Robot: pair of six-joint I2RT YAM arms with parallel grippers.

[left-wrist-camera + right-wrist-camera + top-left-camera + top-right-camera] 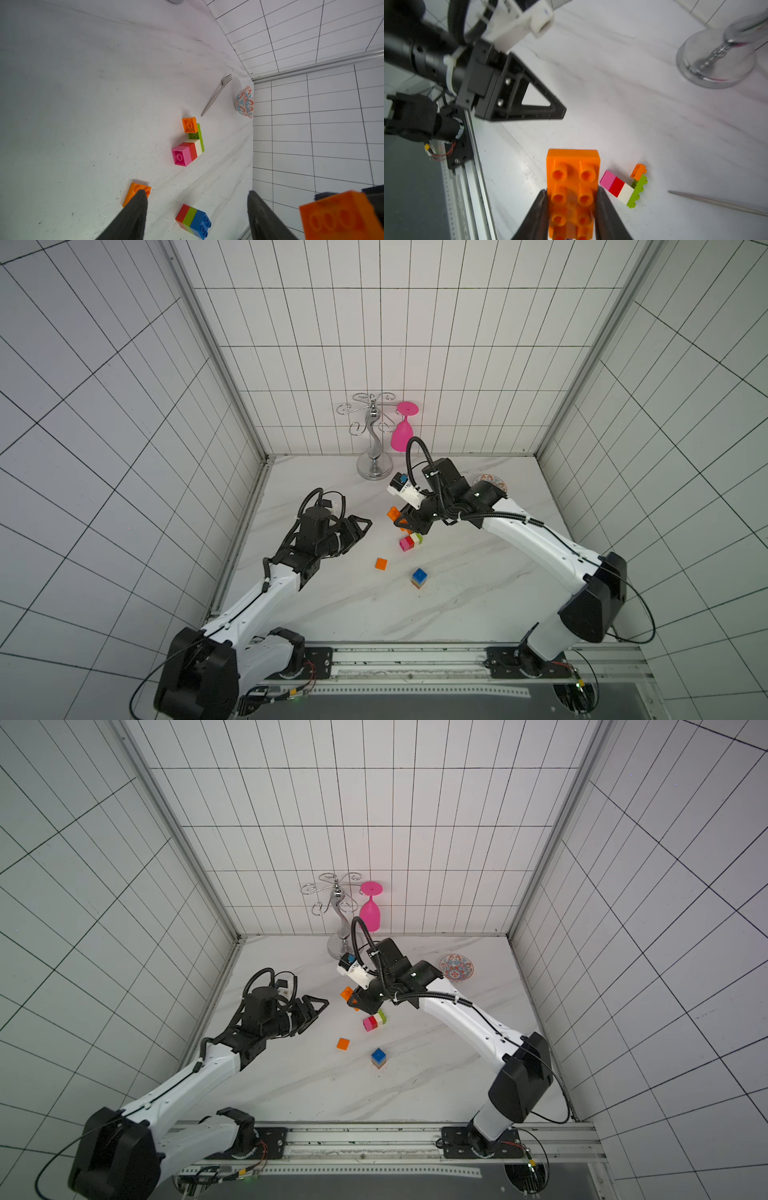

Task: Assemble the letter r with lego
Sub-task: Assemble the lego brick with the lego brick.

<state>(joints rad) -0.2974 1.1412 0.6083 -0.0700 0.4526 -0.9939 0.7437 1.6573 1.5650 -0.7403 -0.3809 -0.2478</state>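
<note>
Right wrist view is showing the right gripper (572, 190) squeezing the long orange brick (573, 164) by its sides, studs clear, likely for pressing on; the half-built piece (623, 188) is lying near it; the left gripper (197, 192) is hanging wide and empty, maybe waiting to help.

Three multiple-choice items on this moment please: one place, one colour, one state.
1. The pink plastic wine glass is: A on the tabletop; B in the patterned bowl; C hanging on the chrome rack.
2. The top brick of the small upright lego stack is: A pink; B blue; C cream.
3. The right hand is: A shut on the long orange studded brick; B open, empty; C shut, empty.
Answers: C, foot hooked on the rack; B, blue studs on top; A, fingers clamp its sides.
</note>
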